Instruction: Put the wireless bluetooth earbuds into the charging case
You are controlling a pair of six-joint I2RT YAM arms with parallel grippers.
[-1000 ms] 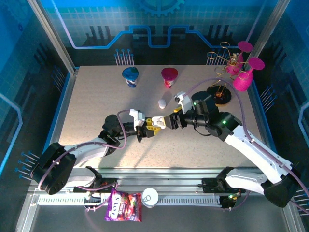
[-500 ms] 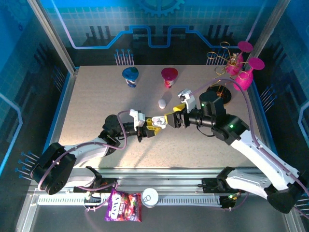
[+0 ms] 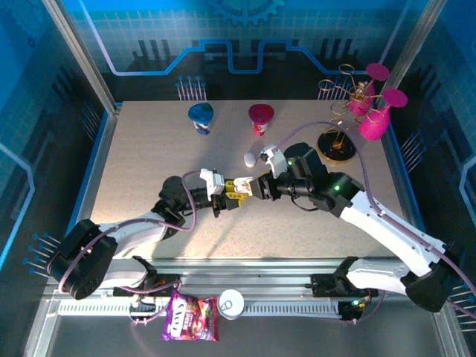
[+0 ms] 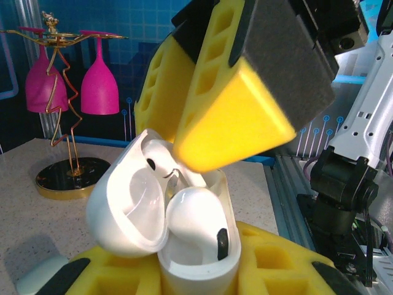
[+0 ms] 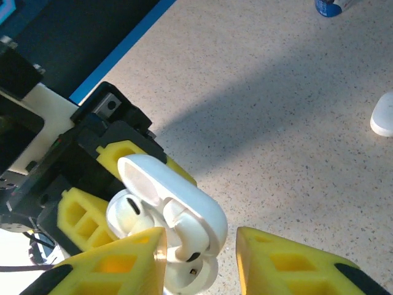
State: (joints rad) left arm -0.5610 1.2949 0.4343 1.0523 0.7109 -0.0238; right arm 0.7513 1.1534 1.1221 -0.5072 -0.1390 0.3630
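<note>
My left gripper (image 3: 235, 190) is shut on the white charging case (image 4: 198, 263), whose lid (image 4: 124, 212) stands open. Two white wireless bluetooth earbuds sit in the case: one (image 4: 195, 216) near the front and one (image 4: 151, 157) behind it. In the right wrist view the lid (image 5: 184, 192) arches over both earbuds (image 5: 130, 212). My right gripper (image 5: 200, 258) is open and straddles the case. Its left yellow finger (image 5: 116, 261) touches the case side. Its right finger (image 5: 288, 261) stands clear of it.
Another white case (image 3: 250, 158) lies on the table behind the grippers. A blue cup (image 3: 201, 117) and a red cup (image 3: 260, 117) stand at the back. Pink glasses on a gold stand (image 3: 368, 104) are at the back right. A snack bag (image 3: 190, 325) lies below the table edge.
My right gripper lifted away to the right, then came back to the case with its jaws narrower. The left gripper and the case have not moved.
</note>
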